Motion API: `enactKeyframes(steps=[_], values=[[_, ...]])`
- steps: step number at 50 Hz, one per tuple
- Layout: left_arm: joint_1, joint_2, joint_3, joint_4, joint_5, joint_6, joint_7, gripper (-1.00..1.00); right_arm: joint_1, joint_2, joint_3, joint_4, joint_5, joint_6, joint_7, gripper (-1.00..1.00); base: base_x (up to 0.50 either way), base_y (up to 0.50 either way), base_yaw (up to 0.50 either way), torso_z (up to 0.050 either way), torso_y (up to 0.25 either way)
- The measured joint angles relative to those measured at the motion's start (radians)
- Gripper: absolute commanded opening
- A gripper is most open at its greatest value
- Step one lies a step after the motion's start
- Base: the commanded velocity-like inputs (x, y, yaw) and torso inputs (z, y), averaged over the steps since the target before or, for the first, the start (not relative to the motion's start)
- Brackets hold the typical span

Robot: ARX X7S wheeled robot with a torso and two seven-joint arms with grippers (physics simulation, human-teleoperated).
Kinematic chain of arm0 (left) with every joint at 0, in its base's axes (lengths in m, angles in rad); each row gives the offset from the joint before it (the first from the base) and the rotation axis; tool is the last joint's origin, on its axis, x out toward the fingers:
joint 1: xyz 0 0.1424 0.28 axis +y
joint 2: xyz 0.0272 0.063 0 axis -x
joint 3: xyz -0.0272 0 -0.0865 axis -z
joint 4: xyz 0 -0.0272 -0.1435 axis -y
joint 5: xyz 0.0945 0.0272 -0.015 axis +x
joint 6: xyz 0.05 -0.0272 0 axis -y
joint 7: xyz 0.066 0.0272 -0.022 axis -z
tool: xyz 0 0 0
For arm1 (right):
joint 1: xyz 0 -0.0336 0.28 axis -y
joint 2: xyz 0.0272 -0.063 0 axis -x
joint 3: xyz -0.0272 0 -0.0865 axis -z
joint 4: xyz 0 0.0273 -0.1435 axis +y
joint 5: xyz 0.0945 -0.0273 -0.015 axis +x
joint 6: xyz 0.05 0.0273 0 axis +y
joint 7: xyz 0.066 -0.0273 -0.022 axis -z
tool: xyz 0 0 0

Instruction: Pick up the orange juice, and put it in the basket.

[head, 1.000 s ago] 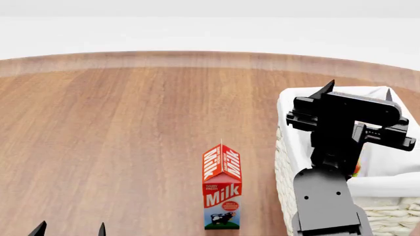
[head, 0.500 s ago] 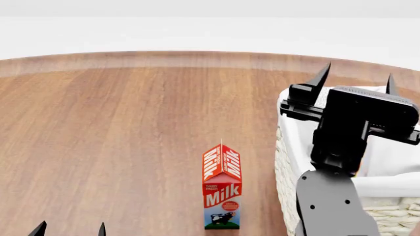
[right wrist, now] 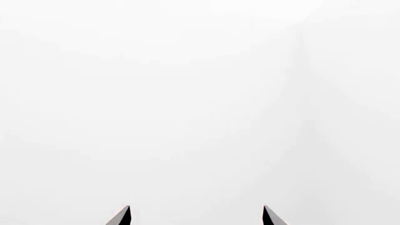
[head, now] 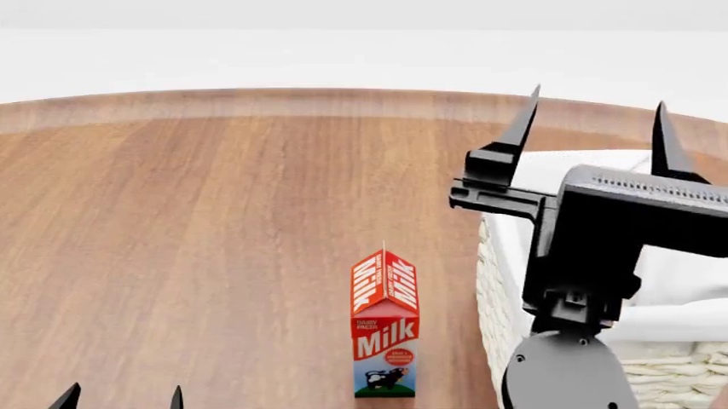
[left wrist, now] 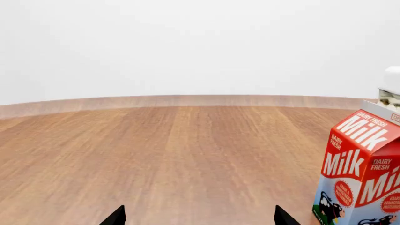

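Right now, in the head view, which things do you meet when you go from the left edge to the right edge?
left gripper fingertips at the bottom edge → Milk carton standing on the table → open right gripper above the basket, which reaches the right edge.

The wooden table (head: 205, 239) carries two things — an upright milk carton (head: 384, 324) and the basket (head: 506, 281).

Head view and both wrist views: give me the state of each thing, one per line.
Right gripper: open, empty, raised over the basket.
Left gripper: open, empty, only its fingertips show, low over the table.
Milk carton: upright on the table, untouched.
Basket: upright on the table, right arm hides most of its inside.
Orange juice: not visible now.
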Motion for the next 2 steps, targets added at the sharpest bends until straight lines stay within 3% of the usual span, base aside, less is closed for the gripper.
enactKeyframes(steps=[2], values=[[0.000, 0.000, 0.000, 0.000, 0.000, 0.000, 0.000, 1.00, -0.009, 0.003, -0.001, -0.024, 0.003, 0.004, 0.000, 1.00, 0.00, 0.00, 0.00, 0.000, 0.000]])
